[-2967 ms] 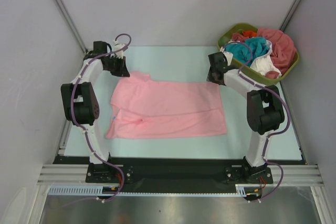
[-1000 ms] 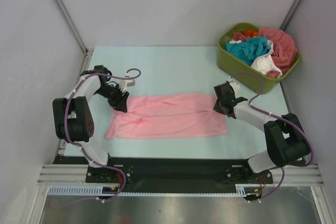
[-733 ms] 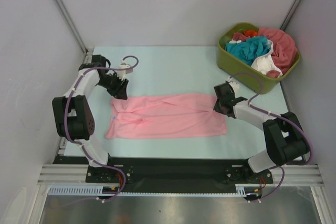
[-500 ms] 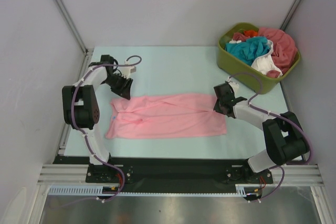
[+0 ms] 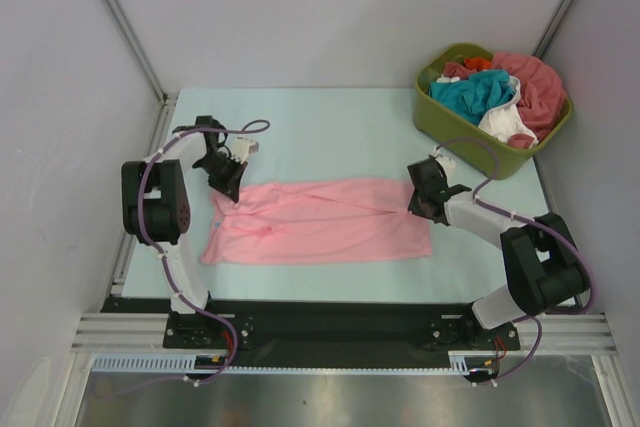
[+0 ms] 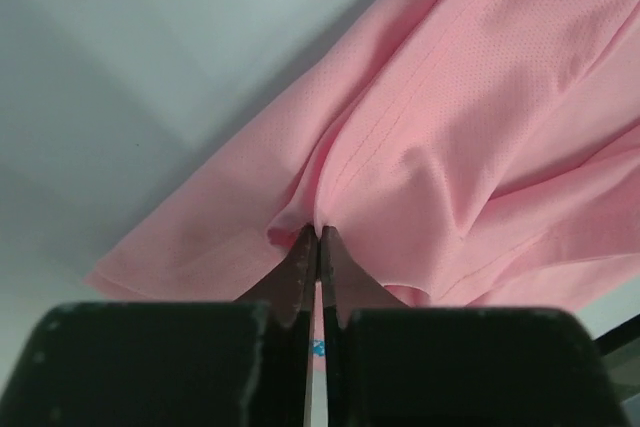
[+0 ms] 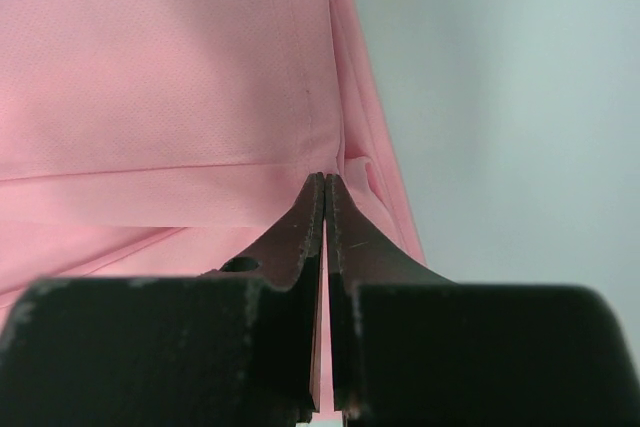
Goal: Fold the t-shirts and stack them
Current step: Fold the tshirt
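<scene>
A light pink t-shirt (image 5: 320, 219) lies folded into a long band on the pale table (image 5: 330, 127). My left gripper (image 5: 227, 187) is at the band's far left corner. In the left wrist view it (image 6: 318, 232) is shut, with a pucker of pink cloth (image 6: 440, 117) pinched at its tips. My right gripper (image 5: 417, 203) sits partway along the band's right end, also shut (image 7: 326, 179) on the folded edge of the shirt (image 7: 180, 77). More t-shirts, teal (image 5: 468, 95), coral-red (image 5: 535, 82), white (image 5: 505, 122) and orange (image 5: 475, 64), are heaped in the tub.
The olive-green tub (image 5: 445, 117) stands at the table's far right corner, just behind my right arm. Grey walls and slanted metal posts close in the table on the left, right and back. A black rail (image 5: 330, 322) runs along the near edge.
My left gripper lifted off the shirt's left end, came back down at the far left corner and went from open to shut on the cloth. The right arm has moved toward the near edge and its gripper has shut.
</scene>
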